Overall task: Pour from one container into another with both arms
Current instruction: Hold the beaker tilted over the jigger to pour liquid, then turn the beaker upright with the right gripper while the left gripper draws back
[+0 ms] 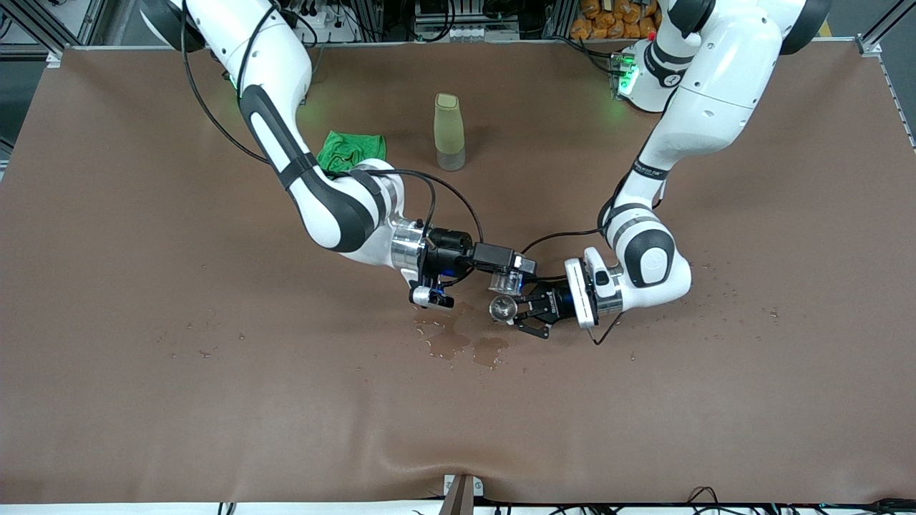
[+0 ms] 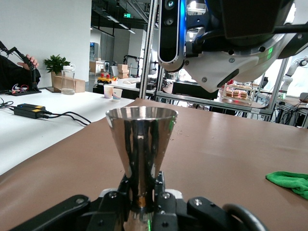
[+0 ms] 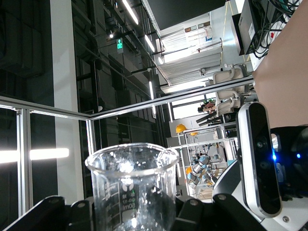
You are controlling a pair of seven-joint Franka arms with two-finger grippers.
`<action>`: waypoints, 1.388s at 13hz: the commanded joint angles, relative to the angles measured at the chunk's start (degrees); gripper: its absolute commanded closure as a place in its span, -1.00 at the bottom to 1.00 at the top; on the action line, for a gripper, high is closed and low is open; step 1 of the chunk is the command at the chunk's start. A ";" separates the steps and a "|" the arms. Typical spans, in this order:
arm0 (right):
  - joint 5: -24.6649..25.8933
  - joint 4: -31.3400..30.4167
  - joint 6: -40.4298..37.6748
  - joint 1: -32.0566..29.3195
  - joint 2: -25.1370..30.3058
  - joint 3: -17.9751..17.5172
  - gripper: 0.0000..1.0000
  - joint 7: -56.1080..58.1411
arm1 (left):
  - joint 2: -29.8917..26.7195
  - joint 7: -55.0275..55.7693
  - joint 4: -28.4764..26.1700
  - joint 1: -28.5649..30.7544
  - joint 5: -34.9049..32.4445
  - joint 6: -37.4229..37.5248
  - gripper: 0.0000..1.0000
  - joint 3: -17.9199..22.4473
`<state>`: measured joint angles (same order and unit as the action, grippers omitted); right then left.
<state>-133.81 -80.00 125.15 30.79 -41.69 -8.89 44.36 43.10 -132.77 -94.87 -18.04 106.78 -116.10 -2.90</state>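
My left gripper (image 1: pixel 517 311) is shut on the narrow stem of the shiny silver cup (image 1: pixel 503 308), which it holds low over the middle of the table with the mouth up. In the left wrist view the silver cup (image 2: pixel 141 144) rises from between that gripper's (image 2: pixel 143 190) fingers. Well above the silver cup's rim, my right gripper (image 1: pixel 509 275) is shut on the small clear glass cup (image 1: pixel 509 282), which is tipped. The glass cup (image 3: pixel 130 183) fills the lower part of the right wrist view, clamped in the right gripper (image 3: pixel 132 211). I see no liquid stream.
A tall olive-green bottle (image 1: pixel 449 132) stands toward the arms' bases, with a crumpled green cloth (image 1: pixel 349 150) beside it. A wet puddle (image 1: pixel 465 345) darkens the brown mat just under the cups. Droplets (image 1: pixel 715 286) dot the mat toward the left arm's end.
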 commanded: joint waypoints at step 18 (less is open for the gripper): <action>31.20 -0.41 -2.81 -11.69 -0.32 0.45 1.00 13.64 | 0.32 0.76 0.48 3.70 -3.14 0.35 1.00 0.00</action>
<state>-108.84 -80.05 123.29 22.08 -42.02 -7.54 56.74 43.11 -132.77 -94.82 -16.11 106.36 -116.33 -2.63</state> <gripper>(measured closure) 0.846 0.789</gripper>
